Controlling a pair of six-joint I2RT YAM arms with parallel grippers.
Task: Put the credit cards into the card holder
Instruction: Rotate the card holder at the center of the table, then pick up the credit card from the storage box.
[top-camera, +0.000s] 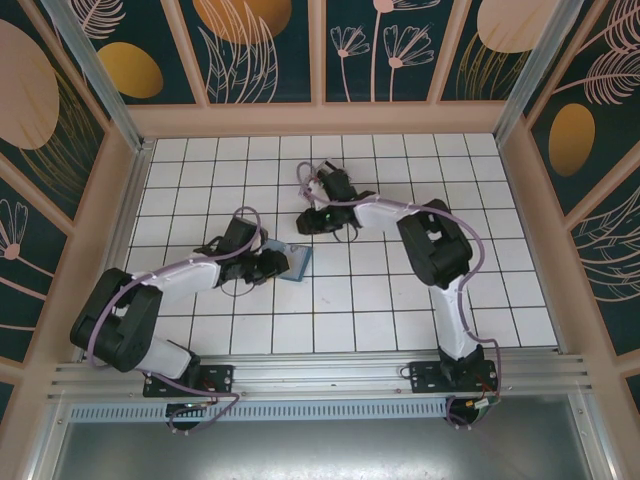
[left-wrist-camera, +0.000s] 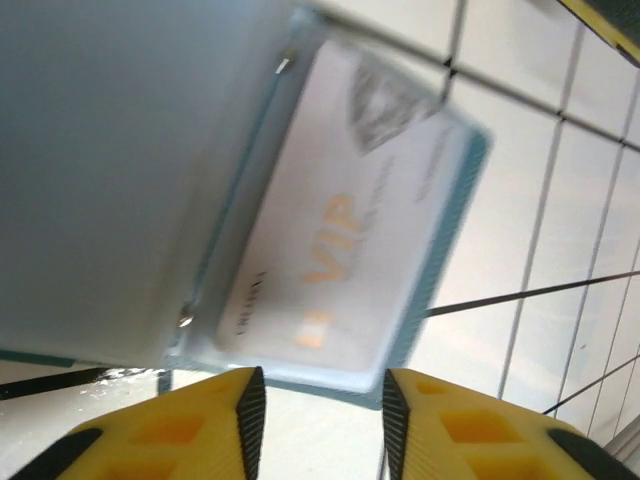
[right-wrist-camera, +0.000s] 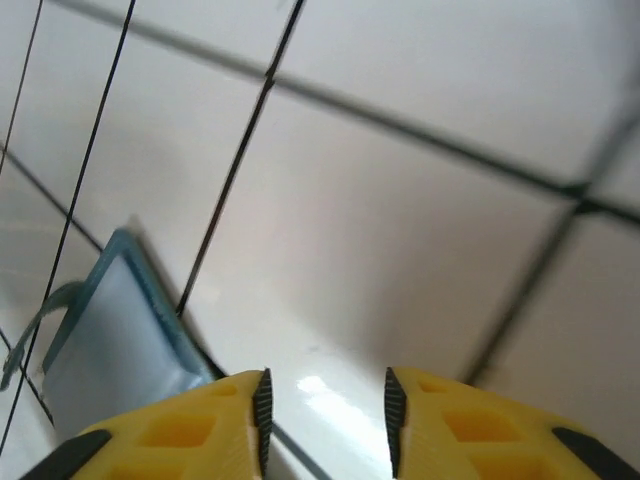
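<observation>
Left wrist cam has the left gripper (left-wrist-camera: 322, 385) with fingers spread and empty, right up against the open card holder (left-wrist-camera: 100, 200) on the white tiles (left-wrist-camera: 520, 230), pale VIP card (left-wrist-camera: 340, 230) sitting inside, while the right gripper (right-wrist-camera: 326, 385) is spread and empty too, holder near its left finger.

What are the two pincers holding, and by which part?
Nothing. The left pincer is open just short of the card holder; the right pincer is open over bare tiles.
</observation>
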